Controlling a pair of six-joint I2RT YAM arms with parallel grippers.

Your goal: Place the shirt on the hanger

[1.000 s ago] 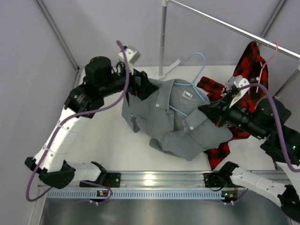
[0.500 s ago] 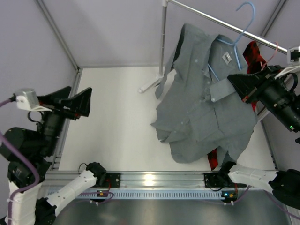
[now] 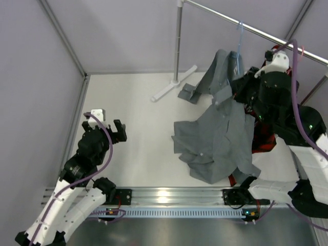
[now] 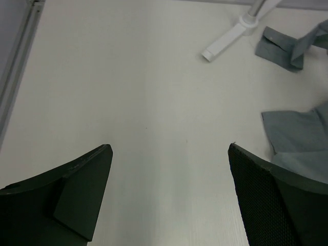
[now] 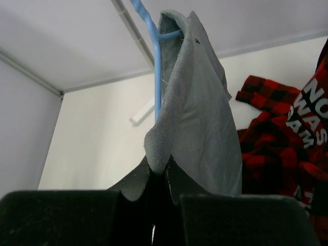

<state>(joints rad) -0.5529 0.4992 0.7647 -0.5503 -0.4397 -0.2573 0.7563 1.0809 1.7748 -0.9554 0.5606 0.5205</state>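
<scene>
The grey-green shirt (image 3: 218,138) hangs on the light-blue hanger (image 3: 239,41), whose hook reaches up to the rail (image 3: 256,32); I cannot tell if it rests on it. The shirt's lower half drapes onto the table. My right gripper (image 3: 237,88) is shut on a fold of the shirt at the shoulder. In the right wrist view the gripper (image 5: 164,165) pinches the cloth (image 5: 200,118) beside the blue wire (image 5: 157,66). My left gripper (image 3: 110,134) is open and empty over bare table at the left, far from the shirt; its jaws stand wide apart (image 4: 169,154).
The red-and-black plaid shirt (image 5: 287,143) hangs behind the grey one at the right (image 3: 264,138). The rack's upright pole (image 3: 178,41) and white foot (image 3: 171,88) stand at the back middle. A sleeve cuff (image 4: 279,46) lies by the foot (image 4: 230,36).
The right gripper has moved the shirt and hanger over to the rail. The left gripper has pulled back to the left and come down low.
</scene>
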